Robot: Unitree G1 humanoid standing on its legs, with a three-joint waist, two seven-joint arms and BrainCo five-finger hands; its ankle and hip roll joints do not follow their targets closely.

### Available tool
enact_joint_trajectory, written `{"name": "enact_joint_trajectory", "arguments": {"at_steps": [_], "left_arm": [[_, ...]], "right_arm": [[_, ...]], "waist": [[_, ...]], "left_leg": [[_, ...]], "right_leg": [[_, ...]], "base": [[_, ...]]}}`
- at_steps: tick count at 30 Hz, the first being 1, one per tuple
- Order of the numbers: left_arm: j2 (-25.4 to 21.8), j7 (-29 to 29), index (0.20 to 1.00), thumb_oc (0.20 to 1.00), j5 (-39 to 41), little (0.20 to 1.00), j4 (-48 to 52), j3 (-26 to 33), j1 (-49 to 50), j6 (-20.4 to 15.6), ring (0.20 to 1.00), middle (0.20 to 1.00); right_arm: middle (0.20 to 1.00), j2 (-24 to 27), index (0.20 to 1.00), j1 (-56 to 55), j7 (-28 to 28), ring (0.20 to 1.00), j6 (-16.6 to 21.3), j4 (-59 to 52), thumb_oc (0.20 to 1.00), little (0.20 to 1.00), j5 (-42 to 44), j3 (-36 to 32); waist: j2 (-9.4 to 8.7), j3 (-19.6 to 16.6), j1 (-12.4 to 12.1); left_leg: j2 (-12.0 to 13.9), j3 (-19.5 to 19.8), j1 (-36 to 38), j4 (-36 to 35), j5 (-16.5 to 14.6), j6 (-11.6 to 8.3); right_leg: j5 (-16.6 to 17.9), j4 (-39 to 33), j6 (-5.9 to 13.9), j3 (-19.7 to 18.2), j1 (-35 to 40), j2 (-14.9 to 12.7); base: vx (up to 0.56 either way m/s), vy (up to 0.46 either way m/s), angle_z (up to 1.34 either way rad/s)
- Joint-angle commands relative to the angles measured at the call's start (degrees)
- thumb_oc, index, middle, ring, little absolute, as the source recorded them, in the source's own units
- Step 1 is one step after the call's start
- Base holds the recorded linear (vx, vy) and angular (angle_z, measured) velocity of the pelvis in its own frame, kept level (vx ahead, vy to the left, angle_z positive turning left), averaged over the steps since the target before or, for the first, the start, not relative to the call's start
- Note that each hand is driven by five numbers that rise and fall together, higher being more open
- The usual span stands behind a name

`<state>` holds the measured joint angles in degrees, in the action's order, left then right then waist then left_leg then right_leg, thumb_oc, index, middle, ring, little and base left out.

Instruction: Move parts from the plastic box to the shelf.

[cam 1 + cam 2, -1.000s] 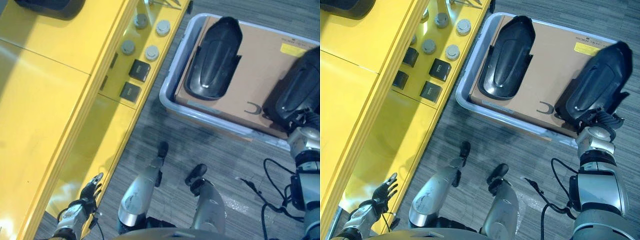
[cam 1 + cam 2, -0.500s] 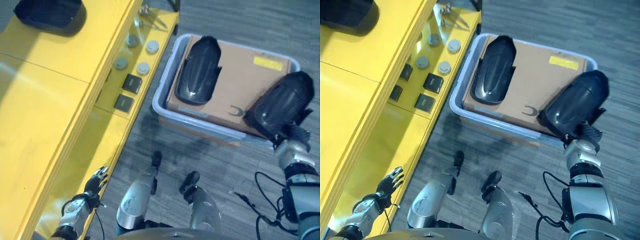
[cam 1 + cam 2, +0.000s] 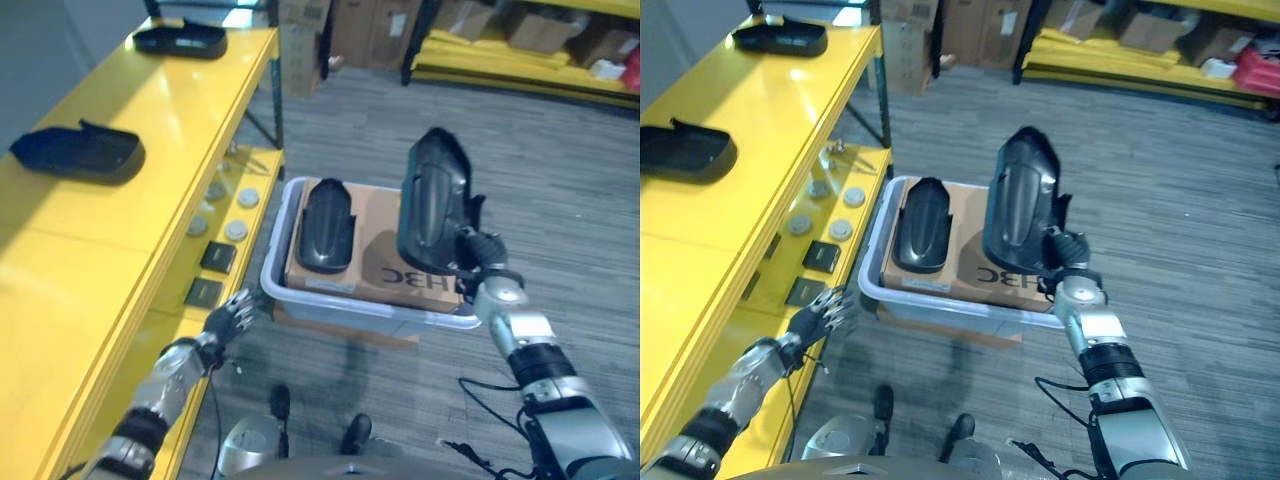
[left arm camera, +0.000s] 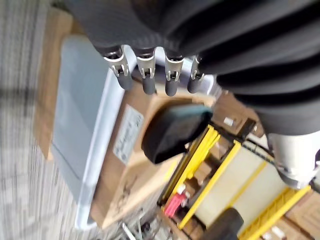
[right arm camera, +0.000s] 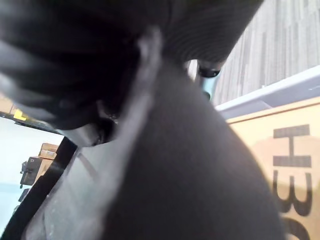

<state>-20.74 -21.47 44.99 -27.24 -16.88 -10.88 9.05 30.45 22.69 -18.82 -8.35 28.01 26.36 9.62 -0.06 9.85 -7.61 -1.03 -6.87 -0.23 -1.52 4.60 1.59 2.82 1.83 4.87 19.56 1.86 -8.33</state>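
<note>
A grey plastic box (image 3: 340, 305) stands on the floor beside the yellow shelf (image 3: 120, 230), lined with brown cardboard (image 3: 375, 245). One long black moulded part (image 3: 325, 225) lies in its left half. My right hand (image 3: 478, 255) is shut on a second black part (image 3: 430, 205), held upright above the box's right half; that part (image 5: 190, 165) looms very close in the right wrist view. My left hand (image 3: 232, 315) hangs open by the box's near left corner, fingers (image 4: 145, 77) straight, just short of the box's wall (image 4: 85, 130).
Two black parts (image 3: 80, 152) (image 3: 180, 40) lie on the shelf's top board. Round discs (image 3: 237, 230) and black square blocks (image 3: 218, 257) sit on its lower board. Cardboard boxes (image 3: 300, 40) and yellow racks (image 3: 520, 60) stand at the back, with grey floor between.
The head camera has tilted up. My right hand has lifted the black part out of the box to upright. My left hand has risen from low by the shelf to the box's corner.
</note>
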Motion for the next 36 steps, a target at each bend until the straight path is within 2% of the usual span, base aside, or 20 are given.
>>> {"name": "enact_joint_trajectory", "arguments": {"at_steps": [1, 2, 6, 12, 16, 20, 29, 36], "left_arm": [[2.7, 1.4, 1.000, 1.000, 4.2, 1.000, 1.3, -4.5, -4.6, 6.9, 1.000, 1.000], [3.9, 4.1, 1.000, 1.000, 5.5, 1.000, 1.6, -6.5, -8.2, 10.5, 1.000, 1.000], [6.6, 8.5, 1.000, 1.000, 7.5, 1.000, -0.5, -10.7, -15.2, 15.3, 1.000, 1.000], [9.1, 8.0, 1.000, 1.000, 7.8, 1.000, -2.6, -14.1, -20.4, 17.0, 1.000, 1.000], [11.3, 11.2, 1.000, 1.000, 9.7, 1.000, -2.1, -17.1, -23.7, 19.0, 1.000, 1.000], [11.8, 12.5, 1.000, 1.000, 8.2, 1.000, -1.9, -18.3, -24.4, 19.1, 1.000, 1.000], [14.5, 18.5, 1.000, 1.000, 7.3, 1.000, -2.8, -20.0, -24.9, 18.8, 1.000, 1.000], [15.6, 19.1, 1.000, 1.000, 4.3, 1.000, -3.5, -20.2, -24.7, 17.8, 1.000, 1.000]], "right_arm": [[0.200, 0.7, 0.200, 4.9, 2.4, 0.200, 1.3, 0.6, 0.200, 0.200, -4.3, 2.9], [0.200, -1.1, 0.200, 5.9, 2.6, 0.200, 0.7, 0.9, 0.200, 0.200, -5.1, 5.7], [0.200, -4.8, 0.200, 8.2, 2.3, 0.200, 0.1, 2.8, 0.200, 0.200, -4.4, 11.2], [0.200, -7.8, 0.200, 10.5, 3.2, 0.200, -0.3, 5.9, 0.200, 0.200, -6.3, 15.5], [0.200, -9.5, 0.200, 12.4, 3.5, 0.200, -0.8, 8.0, 0.200, 0.200, -6.7, 18.5], [0.200, -10.0, 0.200, 12.7, 4.3, 0.200, -1.4, 8.2, 0.200, 0.200, -7.5, 19.3], [0.200, -11.8, 0.200, 14.4, 8.2, 0.200, -2.6, 7.7, 0.200, 0.200, -17.0, 23.7], [0.200, -13.1, 0.200, 15.2, 9.3, 0.200, -3.6, 7.0, 0.200, 0.200, -18.6, 26.3]], "waist": [[0.04, -2.2, -1.8], [0.34, -2.9, -1.2], [0.54, -4.2, 0.1], [0.53, -5.1, 1.1], [0.42, -5.6, 1.7], [0.34, -5.9, 1.9], [0.29, -6.3, 1.8], [0.29, -6.3, 1.5]], "left_leg": [[5.1, 0.7, 0.1, 1.2, -3.0, -4.15], [5.1, 0.3, 0.8, 1.0, -3.0, -4.07], [5.3, -0.6, 1.8, 1.1, -3.1, -4.12], [5.4, -1.5, 2.6, 1.3, -3.4, -4.21], [5.5, -1.9, 3.1, 1.6, -3.8, -4.36], [5.5, -2.1, 3.2, 1.7, -4.0, -4.42], [5.4, -1.7, 3.6, 1.6, -4.1, -4.54], [5.4, -1.3, 3.6, 1.6, -4.1, -4.68]], "right_leg": [[0.0, -0.7, 5.63, -2.9, 0.9, -4.7], [0.2, -1.1, 5.86, -3.3, 1.4, -4.8], [0.5, -1.6, 6.22, -4.1, 2.0, -4.9], [0.8, -2.2, 6.35, -4.6, 2.5, -5.1], [0.9, -2.3, 6.48, -4.8, 2.9, -5.1], [0.8, -2.4, 6.54, -4.8, 3.0, -5.0], [0.6, -2.6, 6.57, -4.7, 3.4, -4.9], [0.5, -2.5, 6.54, -4.3, 3.6, -4.8]], "base": [[0.03, 0.020, -0.24], [0.03, 0.019, -0.17], [0.02, 0.003, -0.13], [0.01, -0.005, -0.07], [0.05, -0.016, -0.06], [0.03, -0.010, -0.02], [0.03, -0.005, -0.01], [0.00, 0.000, 0.00]]}}
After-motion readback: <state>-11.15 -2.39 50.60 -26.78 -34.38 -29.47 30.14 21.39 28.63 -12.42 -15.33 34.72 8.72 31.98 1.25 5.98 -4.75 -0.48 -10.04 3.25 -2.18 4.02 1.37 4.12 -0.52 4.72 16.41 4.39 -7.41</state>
